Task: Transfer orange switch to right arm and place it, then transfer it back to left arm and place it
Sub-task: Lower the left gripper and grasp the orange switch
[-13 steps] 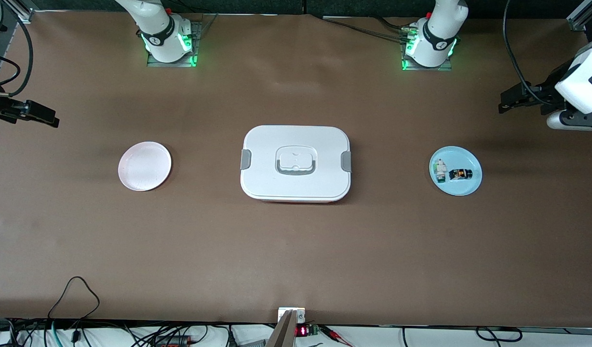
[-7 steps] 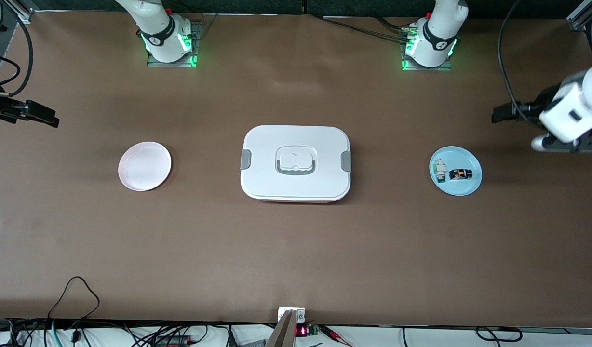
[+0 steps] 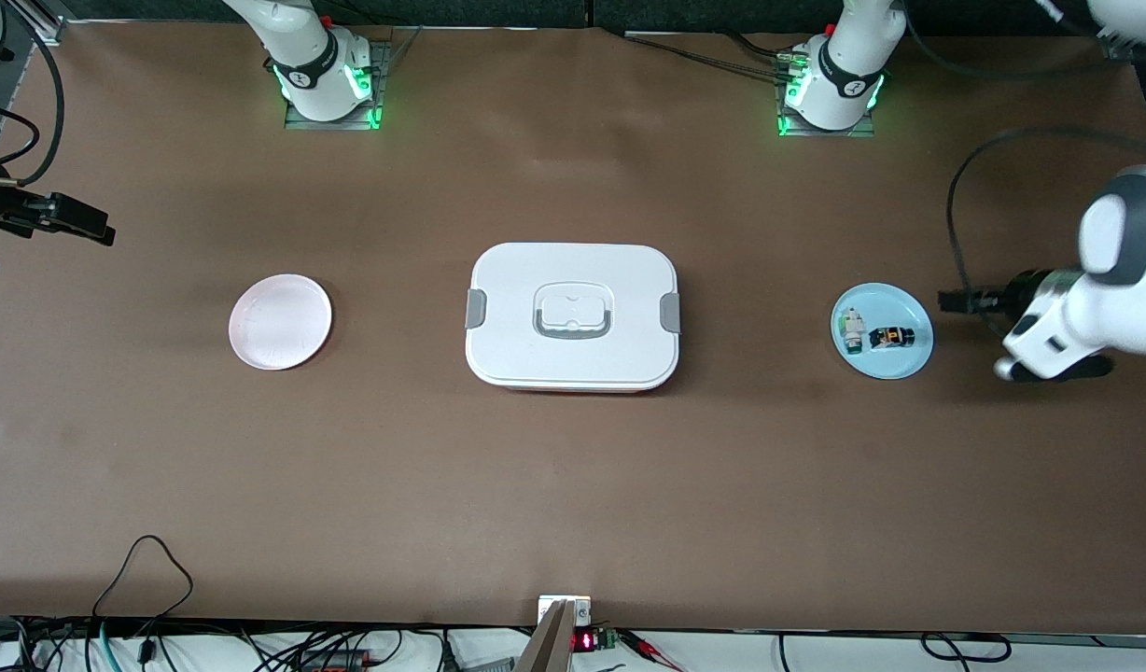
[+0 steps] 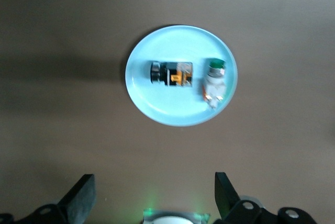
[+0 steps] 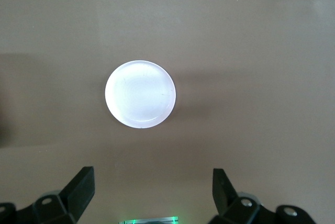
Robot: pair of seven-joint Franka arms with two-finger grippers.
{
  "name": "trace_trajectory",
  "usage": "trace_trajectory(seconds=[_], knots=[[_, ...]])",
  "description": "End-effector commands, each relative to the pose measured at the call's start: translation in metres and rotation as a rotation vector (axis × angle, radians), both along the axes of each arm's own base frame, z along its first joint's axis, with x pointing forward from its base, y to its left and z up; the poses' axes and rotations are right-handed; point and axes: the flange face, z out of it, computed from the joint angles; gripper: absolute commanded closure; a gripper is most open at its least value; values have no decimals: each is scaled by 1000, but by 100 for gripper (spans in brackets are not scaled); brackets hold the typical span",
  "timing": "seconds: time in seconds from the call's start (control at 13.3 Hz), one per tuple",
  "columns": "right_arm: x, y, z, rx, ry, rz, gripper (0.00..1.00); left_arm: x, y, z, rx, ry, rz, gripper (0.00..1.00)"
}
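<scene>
The orange switch (image 3: pixel 889 337) lies on its side on the light blue plate (image 3: pixel 900 364) toward the left arm's end of the counter (image 3: pixel 573 485), touching nothing but the plate, with a white green-capped part (image 3: pixel 852 331) just beside it at its 9 o'clock in the front view. The left gripper (image 4: pixel 152 203) hangs above the counter near the plate, jaws spread wide and empty; in its wrist view the switch sits at 12 o'clock from it. The white box (image 3: pixel 573 317) stands mid-counter. The right gripper (image 5: pixel 152 198), also wide open, hovers near the pink plate (image 3: pixel 280 321).

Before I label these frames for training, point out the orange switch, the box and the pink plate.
orange switch (image 4: pixel 171 74): left wrist view, on its black-and-orange body.
box (image 3: pixel 573 280): front view, on the white lid above the handle recess.
pink plate (image 3: pixel 280 321): front view, on its bare middle.
</scene>
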Motion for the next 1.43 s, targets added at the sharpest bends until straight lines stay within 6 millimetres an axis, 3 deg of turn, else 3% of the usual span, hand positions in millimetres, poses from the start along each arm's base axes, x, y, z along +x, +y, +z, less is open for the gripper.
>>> trace_trajectory(seconds=[0.0, 0.38, 0.75, 1.36], knots=[[-2, -1, 5, 8, 5, -11, 0, -17, -1, -34, 12, -31, -25, 0], [-2, -1, 4, 8, 6, -20, 0, -27, -4, -79, 15, -106, -19, 0], [-1, -1, 4, 7, 1, -31, 0, -23, -6, -117, 12, -142, -21, 0], [7, 0, -8, 9, 7, -27, 0, -23, -7, -150, 9, -146, -17, 0]])
